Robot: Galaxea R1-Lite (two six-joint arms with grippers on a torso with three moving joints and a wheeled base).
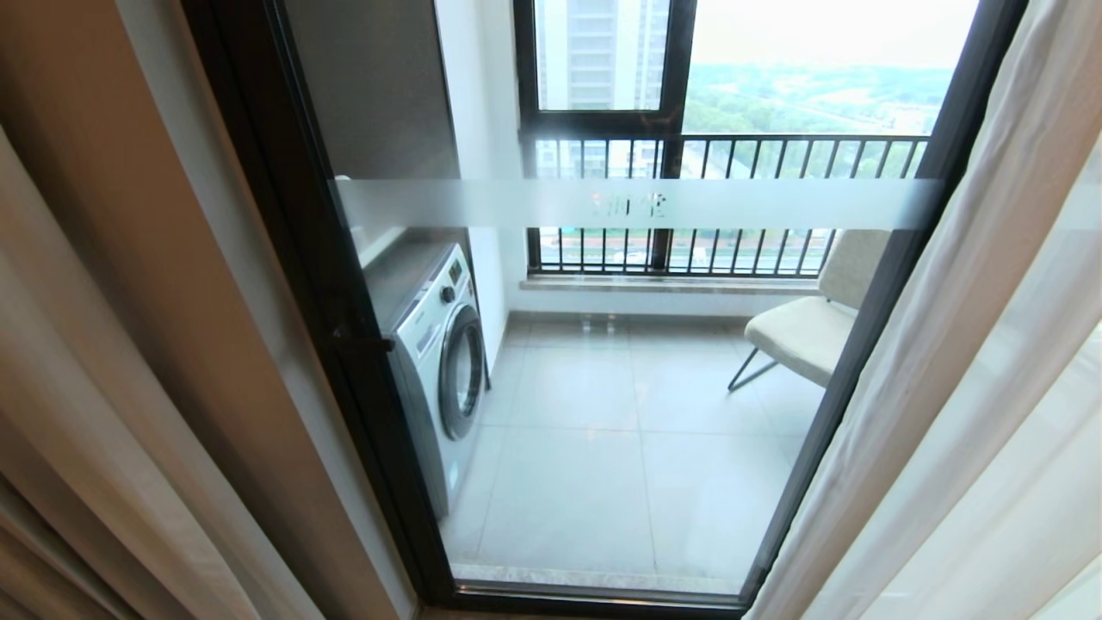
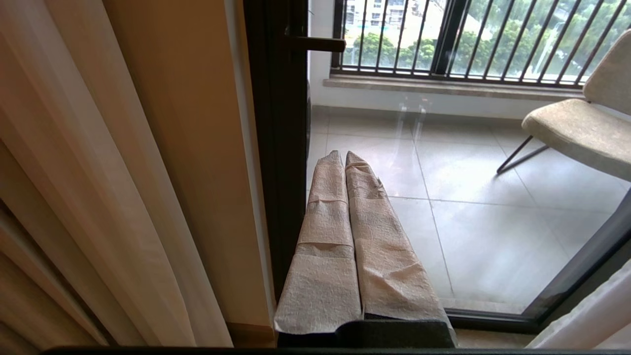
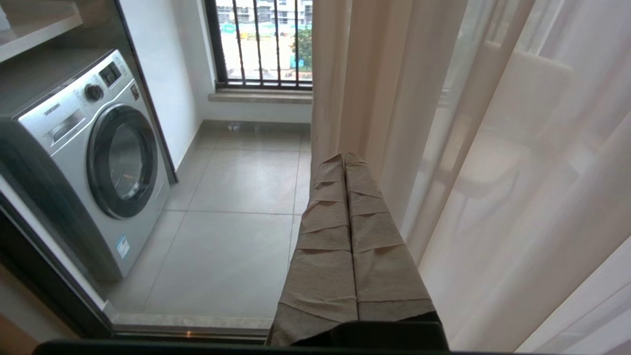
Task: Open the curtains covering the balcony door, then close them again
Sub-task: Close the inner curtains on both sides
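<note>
Neither arm shows in your head view, so go by the wrist cameras. The left gripper [image 2: 343, 154] has its paper-wrapped fingers pressed together, empty, before the door frame. The right gripper [image 3: 344, 155] is likewise closed on nothing, just beside the curtains [image 1: 947, 387] (pale cream folds, with sheer white behind), drawn to both sides. Beyond, the balcony door [image 1: 603, 202] stands uncovered; the head view and the right wrist both show the washing machine's whole front.
</note>
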